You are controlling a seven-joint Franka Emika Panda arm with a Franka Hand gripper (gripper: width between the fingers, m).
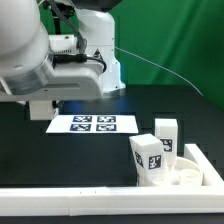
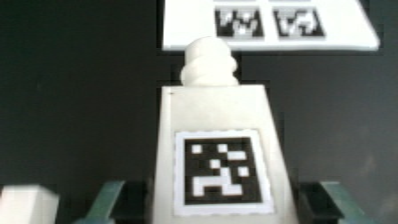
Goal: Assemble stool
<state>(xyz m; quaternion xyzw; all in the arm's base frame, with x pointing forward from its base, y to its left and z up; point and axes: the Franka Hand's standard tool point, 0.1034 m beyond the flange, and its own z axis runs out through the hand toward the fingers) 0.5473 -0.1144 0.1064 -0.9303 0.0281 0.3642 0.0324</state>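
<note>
In the wrist view a white stool leg point(image 2: 214, 130) with a square marker tag lies lengthwise between my fingers. Its knobbed tip point(image 2: 210, 65) points toward the marker board point(image 2: 267, 25). My gripper point(image 2: 219, 200) is shut on this leg, with one green finger point(image 2: 116, 200) on each side. In the exterior view the round seat point(image 1: 190, 178) lies at the exterior view's lower right. Two tagged legs point(image 1: 148, 158) point(image 1: 167, 135) stand upright on or by it. The arm point(image 1: 50, 60) hangs at the upper left, and its bulk hides the jaws there.
The marker board point(image 1: 92, 124) lies flat mid-table. A long white border rail point(image 1: 90, 203) runs along the near edge. Another white piece point(image 2: 25, 205) shows at the wrist view's corner beside my finger. A thin cable point(image 1: 165, 62) crosses the background.
</note>
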